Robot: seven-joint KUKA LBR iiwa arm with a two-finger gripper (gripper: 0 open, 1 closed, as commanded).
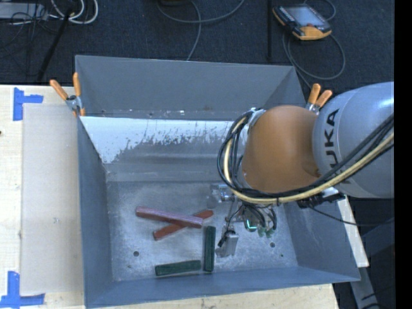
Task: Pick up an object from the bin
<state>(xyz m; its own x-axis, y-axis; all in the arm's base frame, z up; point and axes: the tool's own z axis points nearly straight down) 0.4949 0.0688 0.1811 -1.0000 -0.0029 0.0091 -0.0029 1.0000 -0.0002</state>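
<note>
Here, bin (193,108): grey metal, with sloping walls and a flat, speckled floor that carries four slim bars and nothing heaped.
Arm: enters from the right of the camera view, its rounded orange cover (280,148) hanging over the right half of the bin floor, with looped cables (225,163) running round the cover's left side.
Tool (227,242): low over the floor below the orange cover, right of centre and toward the near wall.
Tool state: cannot tell whether it is released or clenched; nothing shows gripped in it.
Nearest thing: a dark green bar (209,248), lying with its length running from the far side toward the near wall, just to the left of the tool; whether the two touch, I cannot tell.
Second green bar (178,269): same dark colour, lying crosswise along the near wall, its right end close to the first bar's near end.
Mauve stick (168,217): lies across the middle of the floor, left of the tool.
Red-brown stick (177,228): crosses the mauve stick at a slant, its right end pointing toward the tool.
</note>
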